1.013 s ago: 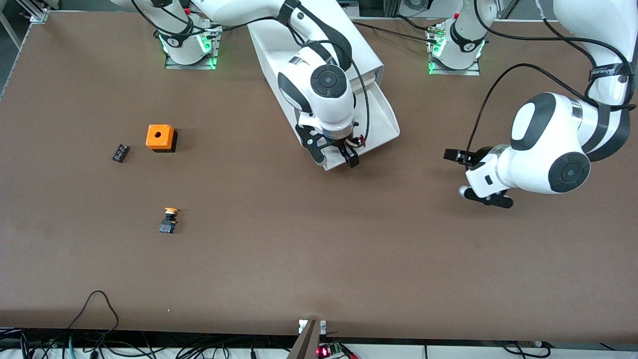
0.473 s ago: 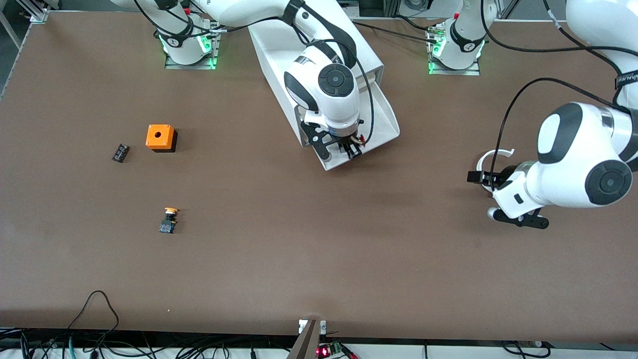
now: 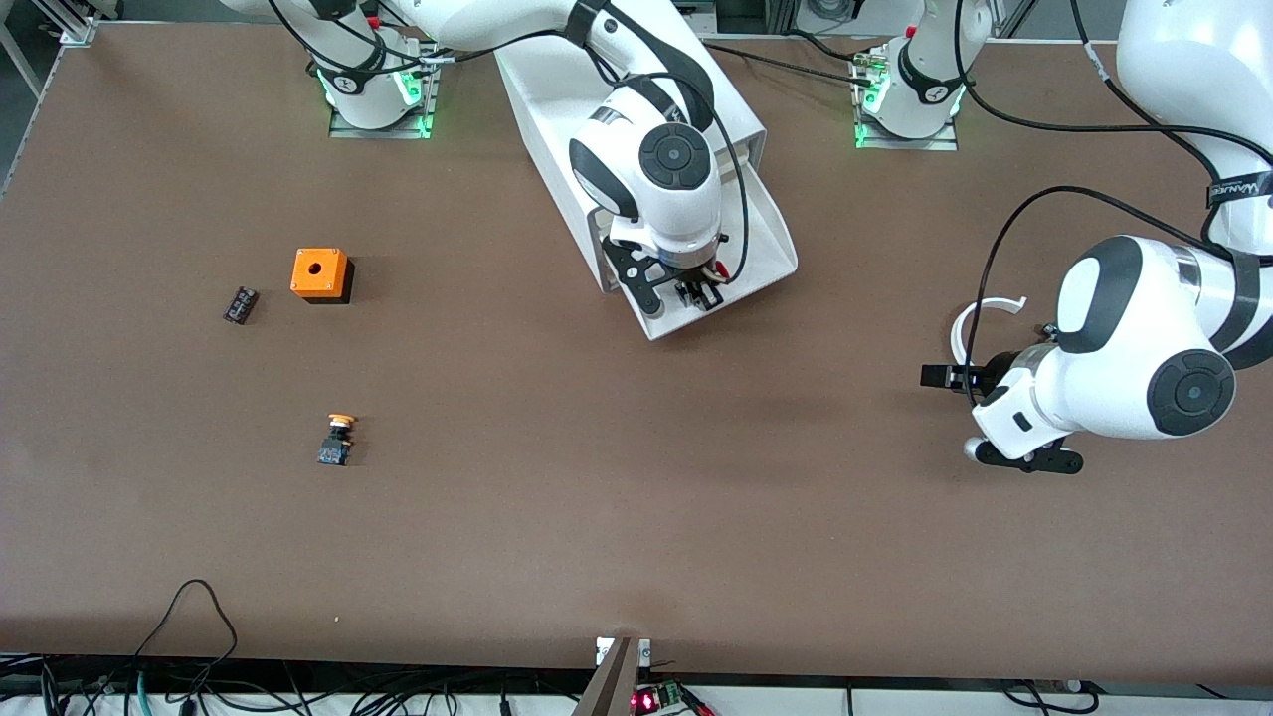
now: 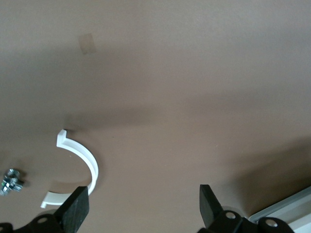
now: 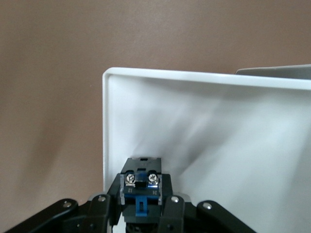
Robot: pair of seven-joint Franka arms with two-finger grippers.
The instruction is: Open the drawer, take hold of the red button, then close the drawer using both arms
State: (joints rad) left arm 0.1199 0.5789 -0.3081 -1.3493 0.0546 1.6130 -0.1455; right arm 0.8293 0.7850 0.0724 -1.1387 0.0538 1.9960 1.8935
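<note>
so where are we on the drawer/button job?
Done: the drawer is pulled open. In hand: the right gripper is down in it, shut on the button, not yet lifted. The left gripper hangs open over bare table beside a white curved piece. Left: lift the button out, close the drawer.

A white brand label on the left arm's black band (image 3: 1240, 186) is too small to read.
</note>
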